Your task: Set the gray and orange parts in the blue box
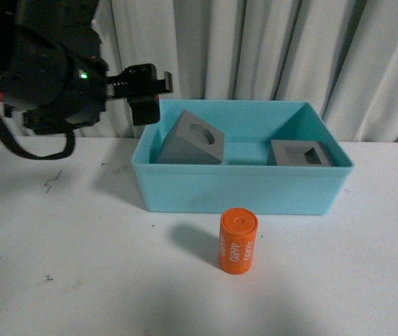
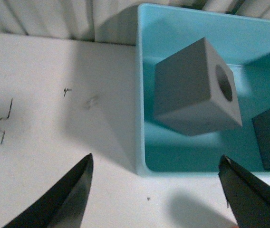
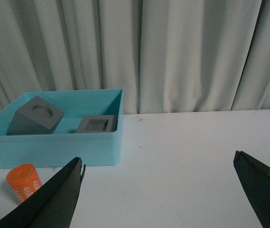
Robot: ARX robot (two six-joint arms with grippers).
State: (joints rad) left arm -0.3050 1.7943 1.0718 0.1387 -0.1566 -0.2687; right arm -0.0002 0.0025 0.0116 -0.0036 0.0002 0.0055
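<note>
Orange cylinder point(image 1: 237, 241) with white digits stands upright on the white table point(image 1: 80, 280), closest to the front camera. It sits just in front of the blue box point(image 1: 241, 190), outside it and apart from its front wall.

Inside the box are both gray parts. The gray cube with the round hole point(image 1: 192, 140) sits tilted at the left end, its holed face turned up and forward. The gray cube with the rectangular hole point(image 1: 300, 152) lies flat at the right end with its opening upward. The two cubes are apart from each other.

The left gripper point(image 2: 155, 159) hangs in the air by the box's rear left corner. Its jaws are spread wide and nothing is between them.

The right gripper point(image 3: 159, 158) does not show in the front view. Its wrist view looks across the bare table toward the box, and its fingers point(image 3: 54, 199) are likewise spread wide and empty.

Small dark marks point(image 1: 52, 183) dot the table to the left of the box. A pale pleated curtain point(image 1: 255, 49) hangs behind.
</note>
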